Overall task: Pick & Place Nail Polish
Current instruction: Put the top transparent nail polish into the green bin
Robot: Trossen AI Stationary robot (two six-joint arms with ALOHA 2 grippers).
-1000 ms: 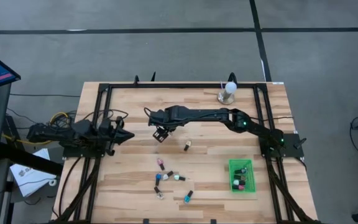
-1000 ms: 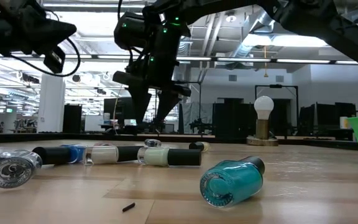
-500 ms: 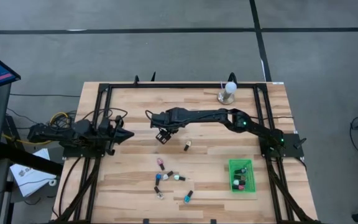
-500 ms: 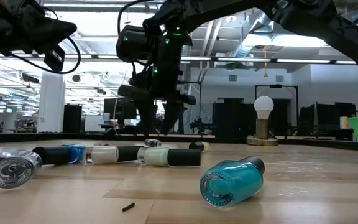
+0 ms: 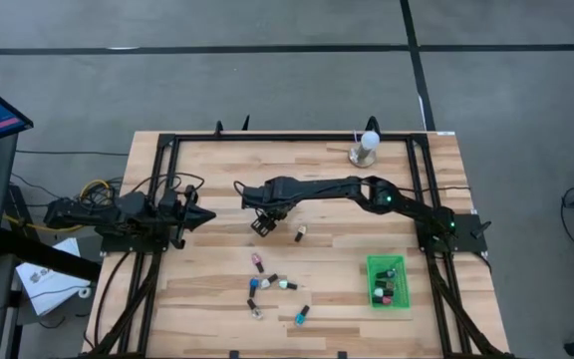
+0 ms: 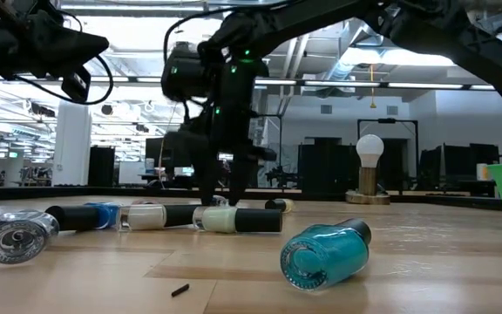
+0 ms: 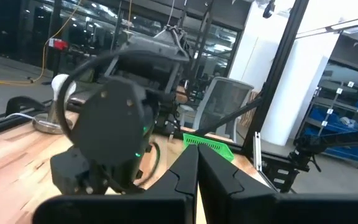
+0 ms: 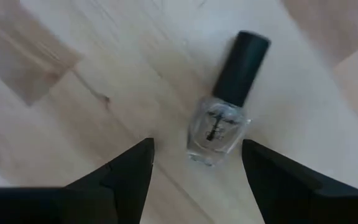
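A clear bottle [image 8: 221, 121] with a black cap lies flat on the table [image 5: 207, 289], framed between the spread, empty fingers [image 8: 128, 171] of the right gripper [image 5: 260, 223] near the centre of the overhead frame. A lone bottle [image 5: 299, 234] lies just right of the gripper. A loose cluster of bottles [image 5: 267, 284] sits lower centre, a teal one [image 6: 325, 254] nearest the low camera. More bottles fill a green bin [image 5: 403, 284] at lower right. The left gripper [image 5: 195, 218] waits at the left edge, fingers [image 7: 185, 177] pressed together, holding nothing
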